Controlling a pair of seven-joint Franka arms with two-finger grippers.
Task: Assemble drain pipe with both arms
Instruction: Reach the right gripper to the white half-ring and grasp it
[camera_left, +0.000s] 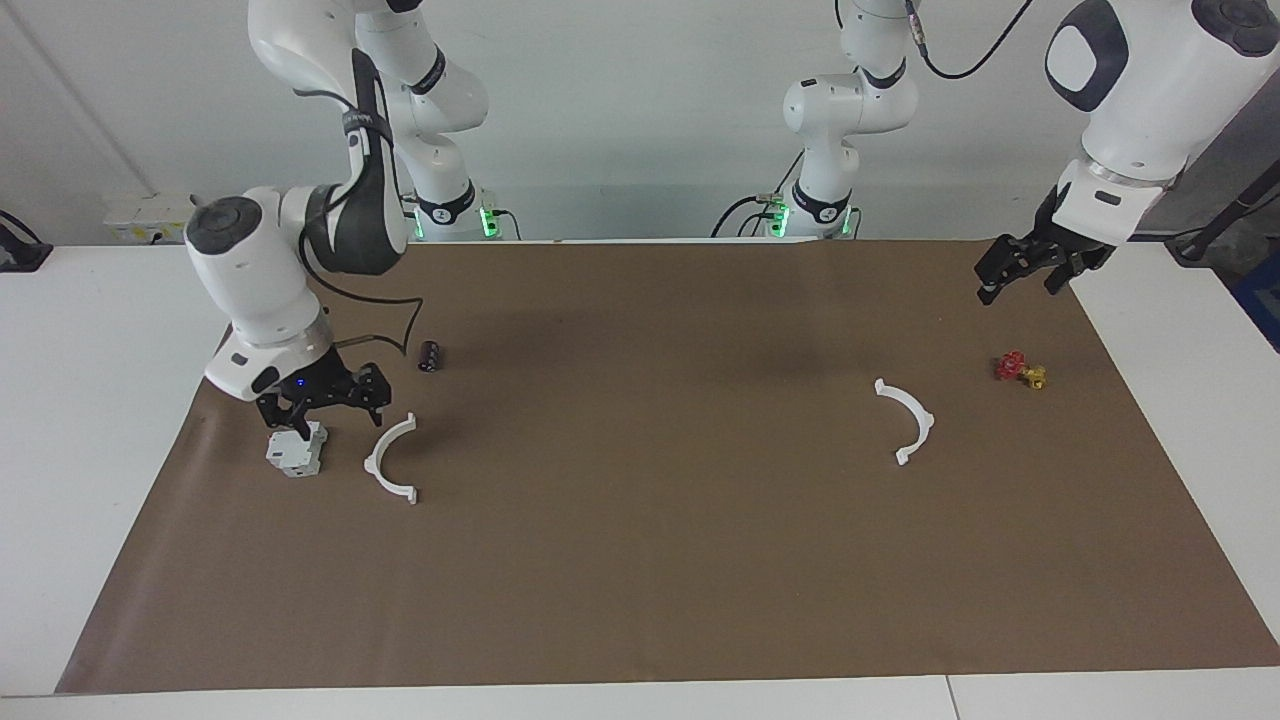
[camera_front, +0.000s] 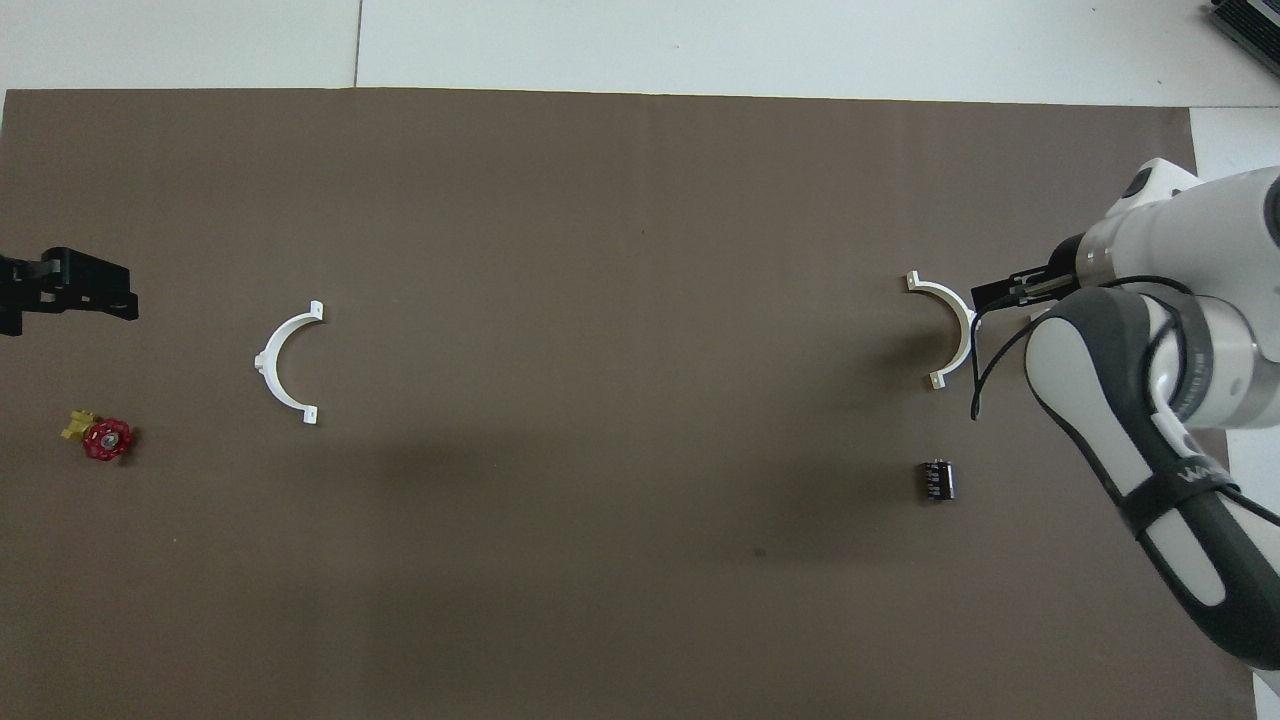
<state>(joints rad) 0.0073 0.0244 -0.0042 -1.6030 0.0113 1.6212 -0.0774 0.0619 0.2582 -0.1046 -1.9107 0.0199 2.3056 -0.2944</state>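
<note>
While the left gripper (camera_left: 1022, 276) waits open over the mat's edge near the valve (camera_left: 1021, 370), the right gripper (camera_left: 325, 410), jaws wide and empty, hangs low between the grey block (camera_left: 297, 449) and one arc (camera_left: 389, 459). This looks like the reach for that arc, so next it must centre and close. Both thin white tabbed arcs lie flat, well apart, the other (camera_left: 908, 420) toward the left arm's end.

I find no wording I can read with confidence. A dark band on the right arm (camera_front: 1190, 480) carries pale lettering in the overhead view, too small and slanted for me to make out. I see no legible label, number or sign on any item on the worktop (camera_left: 640, 560).
</note>
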